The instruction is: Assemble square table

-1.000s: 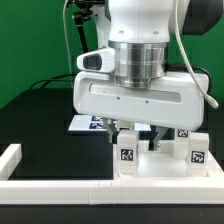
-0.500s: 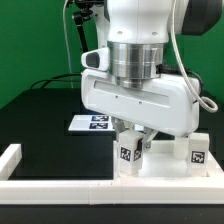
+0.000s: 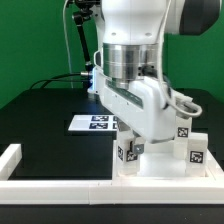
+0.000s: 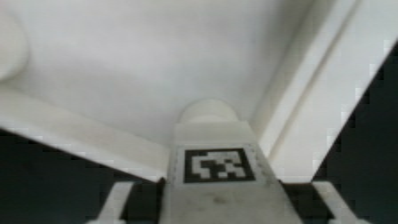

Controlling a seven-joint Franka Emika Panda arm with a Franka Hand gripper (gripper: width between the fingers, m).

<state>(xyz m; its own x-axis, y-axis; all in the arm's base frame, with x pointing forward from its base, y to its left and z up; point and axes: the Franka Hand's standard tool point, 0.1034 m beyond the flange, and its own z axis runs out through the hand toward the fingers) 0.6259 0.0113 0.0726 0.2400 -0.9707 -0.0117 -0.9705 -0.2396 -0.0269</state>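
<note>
My gripper (image 3: 131, 140) hangs low over the white square table slab (image 3: 166, 166) at the exterior view's right, its hand turned at an angle. It is shut on a short white leg (image 3: 128, 153) with a black-white tag, which stands upright on the slab's near corner. In the wrist view the leg (image 4: 217, 160) sits between my two fingers (image 4: 125, 200), its rounded end against the smooth slab (image 4: 160, 60). Two more tagged legs (image 3: 196, 150) stand on the slab's right side, one partly hidden behind my hand.
The marker board (image 3: 90, 123) lies flat on the black table behind my hand. A low white border wall (image 3: 20, 156) runs along the front and turns back at the exterior view's left. A green screen stands behind.
My hand has turned about its vertical axis over the last second, staying over the same corner of the slab with the leg held in its fingers.
</note>
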